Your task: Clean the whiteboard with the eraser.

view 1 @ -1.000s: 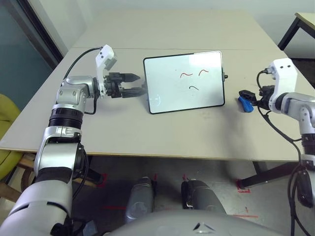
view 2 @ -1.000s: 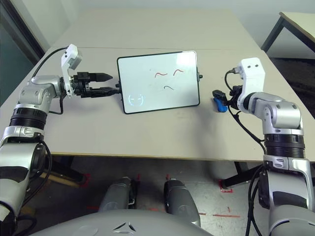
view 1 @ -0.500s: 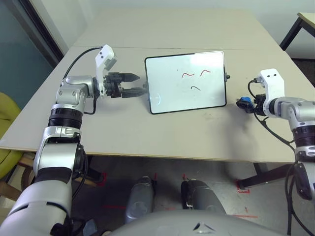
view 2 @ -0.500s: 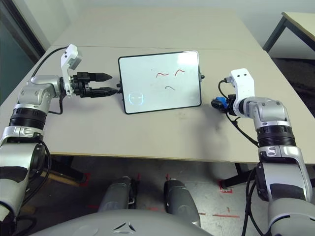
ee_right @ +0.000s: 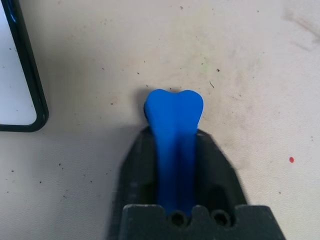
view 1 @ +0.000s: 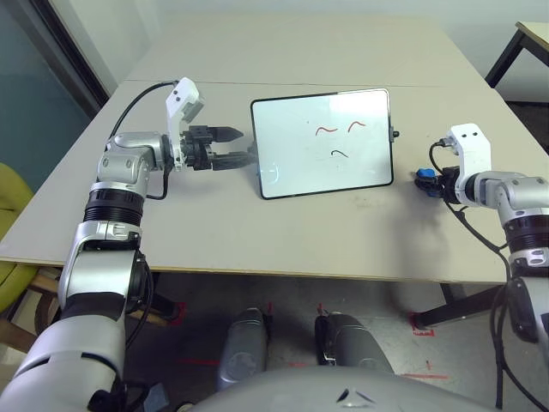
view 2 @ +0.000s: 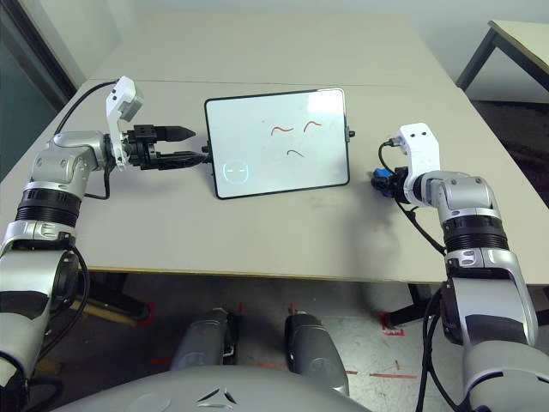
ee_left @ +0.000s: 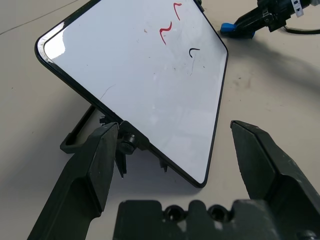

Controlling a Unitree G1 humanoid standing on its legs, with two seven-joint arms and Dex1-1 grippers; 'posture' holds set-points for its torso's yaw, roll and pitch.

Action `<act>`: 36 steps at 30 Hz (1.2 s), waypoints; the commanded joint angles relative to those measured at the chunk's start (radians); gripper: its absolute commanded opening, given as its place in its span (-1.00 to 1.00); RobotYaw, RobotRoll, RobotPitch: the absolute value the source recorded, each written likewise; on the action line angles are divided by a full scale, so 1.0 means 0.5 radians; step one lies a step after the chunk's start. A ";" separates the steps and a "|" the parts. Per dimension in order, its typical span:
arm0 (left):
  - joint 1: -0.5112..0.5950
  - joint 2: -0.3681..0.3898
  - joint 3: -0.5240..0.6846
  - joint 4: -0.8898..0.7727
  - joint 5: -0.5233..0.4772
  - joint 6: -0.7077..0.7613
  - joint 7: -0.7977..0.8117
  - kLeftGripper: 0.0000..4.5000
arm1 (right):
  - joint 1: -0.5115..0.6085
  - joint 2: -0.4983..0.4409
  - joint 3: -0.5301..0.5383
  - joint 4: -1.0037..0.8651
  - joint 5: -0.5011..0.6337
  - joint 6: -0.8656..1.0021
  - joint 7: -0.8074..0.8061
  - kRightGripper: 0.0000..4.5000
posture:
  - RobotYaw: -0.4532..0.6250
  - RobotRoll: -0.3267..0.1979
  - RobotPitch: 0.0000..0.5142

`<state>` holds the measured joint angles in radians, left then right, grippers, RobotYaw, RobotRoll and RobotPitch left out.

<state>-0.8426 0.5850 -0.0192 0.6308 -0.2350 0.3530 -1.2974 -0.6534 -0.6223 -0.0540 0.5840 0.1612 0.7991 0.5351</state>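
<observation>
Change: your right gripper point(ee_right: 175, 150) was wide apart a second ago, poised over the eraser point(ee_right: 173, 117); it has now come down and clamped on it, the blue block squeezed narrow between the two black fingers.
Meaning: you look to have the grasp, so the pick-up step seems done; wiping has not begun, since all the marks are on the board.
Eraser: low at the tabletop point(view 1: 343, 227), just off the board's right edge, its free end sticking out past your fingertips toward the board; whether it is lifted clear of the tabletop you cannot tell.
Board point(view 1: 324, 142): tilted on its stand at mid-tabletop, showing two red squiggles and one dark squiggle in the upper right part.
Eraser to marks: near but apart; you would likely need to lift and carry it leftward onto the board face.
Left gripper point(ee_left: 172, 150): fingers spread, empty, held at the board's left edge by the stand, touching nothing as far as you can see; it has not moved.
Watch: the board stands free, so a hard wipe might push it over.
</observation>
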 commanded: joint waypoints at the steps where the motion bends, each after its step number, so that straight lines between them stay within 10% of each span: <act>1: 0.038 -0.004 -0.003 -0.048 -0.014 -0.001 0.000 1.00 | 0.026 -0.019 -0.003 -0.202 -0.004 0.033 0.008 -0.83 | 0.06 0.25 -0.71; 18: 0.033 -0.026 0.004 -0.058 -0.045 0.010 0.013 1.00 | 0.118 0.117 0.173 -1.397 0.131 0.392 -0.011 -0.86 | 0.03 0.25 -0.68; 36: 0.032 -0.021 0.014 -0.073 -0.046 0.012 0.023 1.00 | 0.059 0.237 0.689 -1.060 -0.325 -0.131 -0.061 -0.86 | 0.06 0.25 -0.71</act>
<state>-0.8314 0.5709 -0.0153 0.6057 -0.2515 0.3563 -1.2895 -0.6177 -0.5008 0.2722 0.0302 0.0193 0.7487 0.4997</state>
